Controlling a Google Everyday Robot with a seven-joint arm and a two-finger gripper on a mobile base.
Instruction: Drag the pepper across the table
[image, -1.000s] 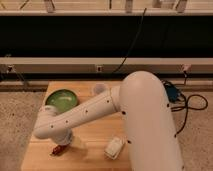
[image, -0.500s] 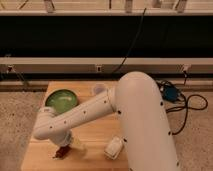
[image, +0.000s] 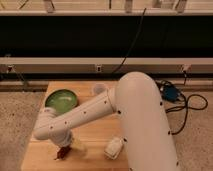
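Observation:
The pepper (image: 60, 154) is a small dark red shape lying on the light wooden table (image: 95, 142) near its front left corner. My gripper (image: 63, 149) hangs at the end of the white arm (image: 85, 116), which reaches across the table from the right. It is right down on the pepper and covers its upper part. Only the pepper's lower end shows below the gripper.
A green bowl (image: 61, 99) stands at the table's back left. A small white cup-like object (image: 99, 89) sits at the back edge, and a white lumpy object (image: 114, 148) lies front centre. On the floor to the right are a blue box (image: 170, 94) and black cables.
The end of the arm has come down onto the pepper, covering more of it than a second ago. The bowl and the white objects have not moved.

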